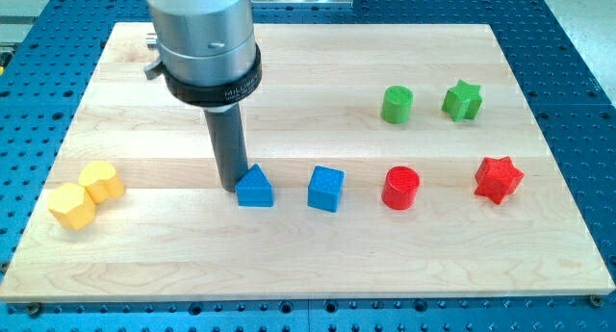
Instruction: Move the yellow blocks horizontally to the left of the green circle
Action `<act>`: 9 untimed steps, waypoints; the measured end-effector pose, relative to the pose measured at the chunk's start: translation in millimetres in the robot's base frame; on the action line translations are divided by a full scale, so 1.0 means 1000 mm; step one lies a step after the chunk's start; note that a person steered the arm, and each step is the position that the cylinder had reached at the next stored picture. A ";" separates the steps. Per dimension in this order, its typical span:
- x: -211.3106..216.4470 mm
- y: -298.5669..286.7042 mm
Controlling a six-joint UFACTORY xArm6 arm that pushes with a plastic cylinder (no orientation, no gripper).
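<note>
Two yellow blocks sit at the view's left: a yellow heart-like block (101, 181) and a yellow hexagon (72, 206), touching each other. The green circle (397, 105) is at the upper right, with a green star (462, 100) to its right. My tip (232, 186) rests on the board just left of the blue triangle (255, 188), touching or nearly touching it. The tip is far to the right of the yellow blocks and to the lower left of the green circle.
A blue cube (326, 189), a red circle (400, 188) and a red star (499, 179) lie in a row right of the blue triangle. The wooden board (308, 265) lies on a blue perforated table (577, 53).
</note>
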State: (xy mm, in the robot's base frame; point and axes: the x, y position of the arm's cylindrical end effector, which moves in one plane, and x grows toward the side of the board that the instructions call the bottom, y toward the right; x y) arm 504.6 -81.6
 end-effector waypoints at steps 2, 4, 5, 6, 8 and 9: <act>0.068 -0.063; 0.081 -0.201; 0.078 -0.222; 0.064 -0.179; -0.024 -0.177; -0.038 -0.128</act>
State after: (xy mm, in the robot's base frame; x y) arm 466.7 -209.6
